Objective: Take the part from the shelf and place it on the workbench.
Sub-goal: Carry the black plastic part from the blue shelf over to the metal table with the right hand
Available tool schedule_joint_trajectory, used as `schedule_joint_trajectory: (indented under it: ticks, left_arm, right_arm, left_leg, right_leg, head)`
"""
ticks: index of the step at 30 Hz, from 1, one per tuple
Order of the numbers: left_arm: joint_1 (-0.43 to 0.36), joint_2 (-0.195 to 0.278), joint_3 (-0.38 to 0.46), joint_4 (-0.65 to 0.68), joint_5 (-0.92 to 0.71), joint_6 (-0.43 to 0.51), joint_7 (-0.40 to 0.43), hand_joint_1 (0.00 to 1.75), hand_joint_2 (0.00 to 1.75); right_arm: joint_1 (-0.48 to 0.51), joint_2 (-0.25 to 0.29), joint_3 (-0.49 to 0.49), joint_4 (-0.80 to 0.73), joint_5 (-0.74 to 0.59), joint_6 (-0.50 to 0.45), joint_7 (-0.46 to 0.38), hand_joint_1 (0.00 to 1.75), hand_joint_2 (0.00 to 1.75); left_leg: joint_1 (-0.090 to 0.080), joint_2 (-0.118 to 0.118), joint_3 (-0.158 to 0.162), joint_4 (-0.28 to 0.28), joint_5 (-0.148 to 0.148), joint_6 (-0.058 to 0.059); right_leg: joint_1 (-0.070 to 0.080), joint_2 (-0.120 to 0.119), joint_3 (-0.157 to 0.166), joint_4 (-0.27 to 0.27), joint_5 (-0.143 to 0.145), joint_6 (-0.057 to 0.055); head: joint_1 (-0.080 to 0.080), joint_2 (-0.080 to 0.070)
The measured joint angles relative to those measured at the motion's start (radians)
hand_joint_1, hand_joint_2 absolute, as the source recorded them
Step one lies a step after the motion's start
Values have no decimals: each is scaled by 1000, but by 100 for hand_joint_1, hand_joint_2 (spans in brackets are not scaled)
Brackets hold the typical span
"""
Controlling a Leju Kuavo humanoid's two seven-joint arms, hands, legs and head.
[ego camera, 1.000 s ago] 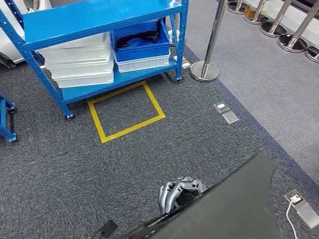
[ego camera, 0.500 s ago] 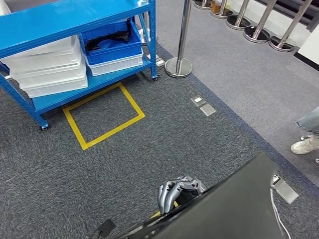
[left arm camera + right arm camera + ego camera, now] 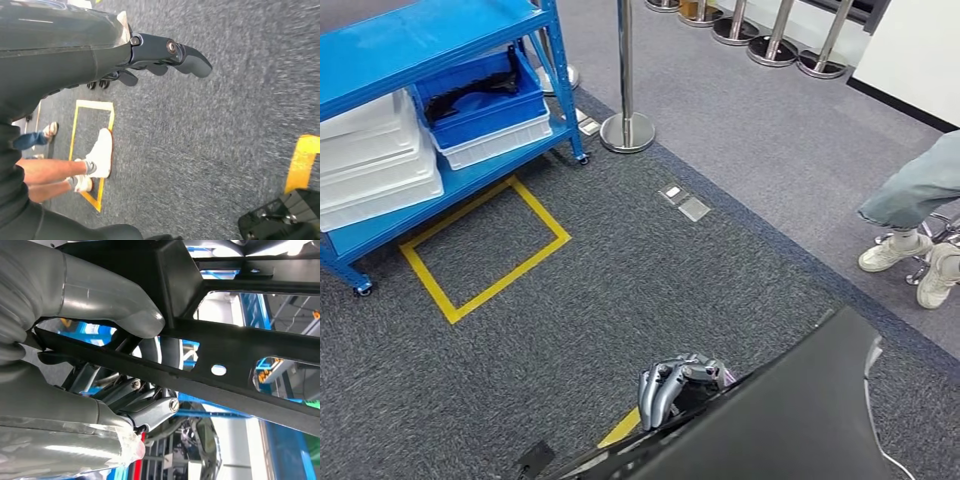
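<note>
Our left hand [image 3: 678, 388] is empty over the carpet; our right hand [image 3: 75, 390] clamps the ribs of the black part. Farther off stand the post [image 3: 626, 70] and shelf [image 3: 418, 40].

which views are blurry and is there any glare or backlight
Head view: fairly sharp, even light, with a soft sheen on the black part. Left wrist view: the carpet is streaked with motion blur, while the left robot hand is crisp. Right wrist view: the part is silhouetted against bright, blown-out gaps, and the background is soft.
</note>
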Motion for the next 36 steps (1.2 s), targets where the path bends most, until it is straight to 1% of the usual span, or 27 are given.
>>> schedule_joint_trajectory:
  ticks: [1, 3, 4, 5, 6, 7, 9, 10, 11, 12, 13, 14, 16, 18, 19, 20, 21, 22, 24, 26, 27, 29, 31, 33, 34, 35, 36]
  left_arm:
    - [1, 0, 0, 0, 0, 0, 0, 0, 175]
    - [6, 0, 0, 0, 0, 0, 0, 0, 175]
    - [8, 0, 0, 0, 0, -1, 1, 0, 175]
    - [10, 0, 0, 0, 0, -1, 1, 0, 175]
    - [10, 0, 0, 0, 0, -1, 2, 0, 175]
    - [10, 0, 0, 0, 0, -1, 2, 0, 175]
    - [10, 0, 0, 0, 0, -1, 1, 0, 175]
    - [10, 1, 0, 0, 0, -1, 1, 0, 175]
    - [11, 1, 0, 0, 0, -1, 1, 0, 175]
    - [12, 1, 0, 0, 0, -2, 1, 0, 175]
    - [12, 1, 0, 0, 0, -2, 1, 0, 175]
    - [11, 1, 0, 0, 0, -2, 1, 0, 175]
    - [10, 2, 1, 0, 0, -2, 0, 0, 175]
    - [11, 3, 1, 0, 1, -2, 0, 0, 175]
    - [13, 3, 1, 0, 1, -2, 0, 0, 175]
    - [14, 3, 2, 0, 1, -2, 0, 0, 175]
    - [14, 3, 2, 0, 1, -2, 0, 0, 175]
    - [14, 3, 2, 0, 1, -2, 0, 0, 175]
    - [12, 3, 3, 0, 1, -2, 0, 0, 175]
    - [12, 3, 3, 0, 2, -2, 0, 0, 175]
    - [12, 3, 3, 0, 3, -2, 0, 0, 175]
    - [11, 3, 3, 0, 6, -2, 0, 0, 175]
    - [10, 3, 3, 0, 10, -2, 0, 0, 175]
    - [11, 3, 3, 0, 13, -1, 0, 0, 175]
    - [14, 4, 3, 0, 14, -2, 0, 0, 175]
    - [17, 4, 4, 0, 15, -2, 0, 0, 175]
    - [19, 4, 4, 0, 15, -2, 0, 0, 175]
  right_arm:
    - [-1, 1, 0, 0, 0, 0, 0, 175, 175]
    - [-1, 2, 0, 0, 0, -1, 0, 175, 175]
    - [-1, 2, 1, 1, 0, -1, 1, 175, 175]
    - [0, 2, 1, 1, 0, -1, 1, 175, 175]
    - [0, 2, 1, 1, -1, -1, 1, 175, 175]
    - [0, 2, 2, 1, -1, -1, 1, 175, 175]
    - [0, 2, 3, 2, -2, -1, 1, 175, 175]
    - [-1, 2, 4, 2, -2, -1, 2, 175, 175]
    - [-1, 2, 4, 2, -2, -1, 2, 175, 175]
    - [-1, 3, 5, 2, -3, -1, 2, 175, 175]
    - [0, 3, 5, 2, -3, -1, 3, 175, 175]
    - [0, 3, 5, 2, -3, -1, 3, 175, 175]
    - [-2, 3, 5, 2, -4, 0, 3, 175, 175]
    - [-6, 3, 6, 4, -5, 1, 3, 175, 175]
    - [-7, 3, 6, 6, -6, 1, 3, 175, 175]
    - [-8, 3, 6, 8, -7, 2, 3, 175, 175]
    - [-8, 3, 7, 9, -8, 2, 3, 175, 175]
    - [-9, 3, 7, 10, -9, 2, 3, 175, 175]
    - [-13, 4, 9, 10, -11, 2, 3, 175, 175]
    - [-18, 6, 11, 10, -12, 3, 3, 175, 175]
    - [-20, 6, 12, 11, -13, 3, 4, 175, 175]
    - [-22, 9, 13, 11, -14, 3, 4, 175, 175]
    - [-26, 13, 14, 11, -14, 4, 4, 175, 175]
    - [-29, 17, 17, 12, -15, 4, 4, 175, 175]
    - [-29, 18, 19, 14, -15, 4, 4, 175, 175]
    - [-29, 18, 21, 16, -15, 4, 4, 175, 175]
    - [-28, 19, 22, 17, -15, 4, 4, 175, 175]
  left_leg:
    - [1, -20, -20, 48, -30, -1]
    - [-2, -48, -87, 189, -91, 4]
    - [-4, -53, -117, 245, -106, 6]
    - [-5, -55, -134, 269, -102, 9]
    - [-6, -57, -137, 262, -83, 13]
    - [-8, -63, -122, 215, -46, 19]
    - [-8, -101, -78, 89, 31, 31]
    - [-7, -122, -58, 34, 54, 33]
    - [-6, -137, -49, 7, 59, 32]
    - [-6, -139, -46, -2, 55, 30]
    - [-6, -132, -43, -8, 52, 29]
    - [-5, -122, -42, -11, 53, 31]
    - [-2, -100, -35, -16, 55, 38]
    - [-5, -76, -29, -17, 51, 44]
    - [-6, -64, -27, -17, 49, 46]
    - [-7, -51, -26, -17, 47, 46]
    - [-7, -41, -25, -17, 45, 45]
    - [-7, -31, -22, -17, 43, 44]
    - [-9, -15, -15, -17, 37, 38]
    - [-13, 0, -9, -17, 32, 30]
    - [-14, 9, -8, -18, 30, 25]
    - [-13, 21, -3, -19, 23, 15]
    - [-10, -5, -16, 22, -10, 8]
    - [-8, -44, -72, 143, -71, 6]
    - [-8, -52, -108, 213, -97, 4]
    - [-8, -55, -135, 261, -106, 3]
    - [-7, -57, -147, 273, -95, 2]
  right_leg:
    - [-1, 8, 1, -1, 1, -6]
    - [2, 28, 1, -1, 1, -12]
    - [4, 41, 1, -1, 0, -14]
    - [6, 54, 2, -1, 0, -14]
    - [8, 66, 3, -1, 0, -14]
    - [9, 79, 4, -1, 0, -14]
    - [11, 103, 5, 2, -2, -12]
    - [10, 114, 2, 4, -2, -10]
    - [10, 124, -4, 6, -1, -6]
    - [9, 133, -9, 7, 1, -2]
    - [7, 143, -13, 6, 3, 3]
    - [7, 140, -15, 9, -1, 8]
    - [9, 98, -38, 62, -36, 19]
    - [6, 43, -95, 188, -98, 28]
    - [4, 33, -125, 250, -121, 31]
    - [2, 28, -144, 287, -128, 33]
    - [0, 25, -142, 285, -117, 35]
    - [-1, 20, -120, 242, -89, 34]
    - [4, -15, -43, 100, -28, 29]
    - [15, -48, 1, 16, -8, 17]
    - [20, -51, 2, 9, -12, 12]
    - [20, -29, 2, 1, -7, 1]
    - [15, -9, 6, -8, -2, -11]
    - [12, 11, 8, -11, 0, -19]
    - [12, 23, 8, -10, -1, -20]
    - [12, 36, 9, -9, -1, -21]
    - [12, 49, 9, -8, -2, -20]
  head:
    - [-1, 0]
    - [-1, 0]
    - [-1, 0]
    - [-1, 0]
    - [-1, 0]
    - [-1, 0]
    - [-1, 0]
    - [-1, 0]
    - [0, 0]
    - [0, 0]
    - [-1, 0]
    - [0, 0]
    - [3, 0]
    - [5, 0]
    - [4, 0]
    - [5, 0]
    - [5, 0]
    - [5, 0]
    - [5, 0]
    - [4, 0]
    - [4, 0]
    - [3, 0]
    - [2, 0]
    - [-1, 0]
    - [-3, 0]
    - [-3, 0]
    - [-3, 0]
